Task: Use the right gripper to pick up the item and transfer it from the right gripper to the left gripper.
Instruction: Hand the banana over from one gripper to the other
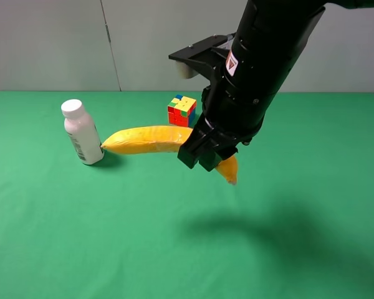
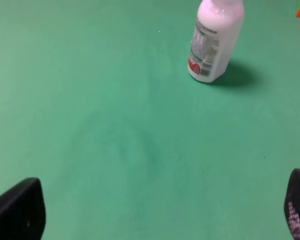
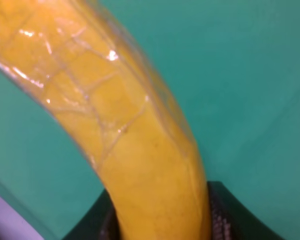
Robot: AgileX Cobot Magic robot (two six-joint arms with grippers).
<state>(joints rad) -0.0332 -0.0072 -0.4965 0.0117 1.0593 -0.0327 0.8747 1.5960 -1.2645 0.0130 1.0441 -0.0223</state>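
The right claw [image 1: 207, 157] is clenched on the banana [image 1: 149, 139] at centre frame in the high view. It grips toward one end, so only a short orange tip pokes out below the claw while the long part sweeps left. The far tip ends just beside the white plastic bottle [image 1: 81, 132]; whether they touch I cannot tell. Gripping off-centre probably leaves that long free stretch open for the other arm to take. No shadow shows right under the fruit, so it is probably lifted off the green table [image 1: 62, 237]. The puzzle cube [image 1: 182, 111] sits behind it, apart. The left claw [image 2: 157, 215] is released and holds nothing, its fingers spread wide over bare table with the bottle ahead, apparently waiting to receive; the high view does not show it. Close up, the banana is a curved, deep orange-yellow, and glossy. Fine crease lines and bright glints suggest a clear film or plastic skin.
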